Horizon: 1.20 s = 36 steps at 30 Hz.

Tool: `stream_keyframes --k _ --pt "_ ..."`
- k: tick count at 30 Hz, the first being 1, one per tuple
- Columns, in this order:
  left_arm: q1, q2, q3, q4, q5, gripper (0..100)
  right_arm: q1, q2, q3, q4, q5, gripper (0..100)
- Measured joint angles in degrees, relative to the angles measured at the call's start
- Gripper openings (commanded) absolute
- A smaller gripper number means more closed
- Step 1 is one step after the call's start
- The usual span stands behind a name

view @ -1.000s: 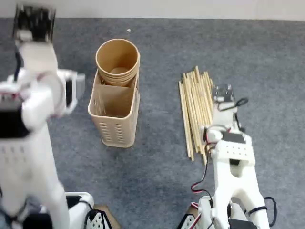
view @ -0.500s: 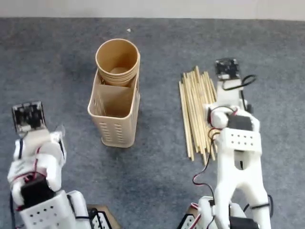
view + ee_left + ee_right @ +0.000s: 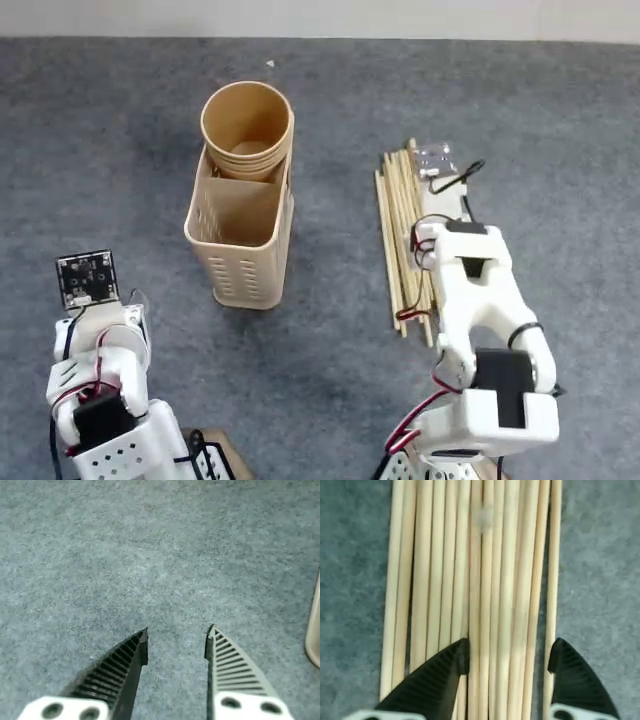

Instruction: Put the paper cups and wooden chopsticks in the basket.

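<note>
Right tool (image 3: 510, 650) has shifted, gaping over the chopsticks (image 3: 485, 555); left tool (image 3: 177, 630), pulled back, gapes above open carpet (image 3: 150, 540).

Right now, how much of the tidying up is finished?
Done: the paper cups sit stacked in the basket. In hand: the right gripper hangs open over the wooden chopsticks. To do: they all lie on the carpet; the left gripper is open, empty.

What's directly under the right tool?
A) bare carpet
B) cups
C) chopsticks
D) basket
C: the right wrist view shows the open right tool over the chopsticks, straddling part of the bundle.
</note>
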Motion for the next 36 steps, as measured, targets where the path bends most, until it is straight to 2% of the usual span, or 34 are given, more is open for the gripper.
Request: stream_keyframes --k 20,25,33,36 --pt "1.9 0.0 0.9 0.0 -0.1 21 0.0 2.0 -1.0 -4.7 0.4 24.4" --pt "2.1 0.0 0.9 0.0 -0.1 21 0.0 2.3 -1.1 -4.7 0.4 12.5" --pt "2.1 0.0 0.9 0.0 -0.1 21 0.0 2.3 -1.1 -4.7 0.4 10.8" --pt "2.1 0.0 0.9 0.0 -0.1 21 0.1 2.3 -1.4 -4.7 -0.2 3.6"
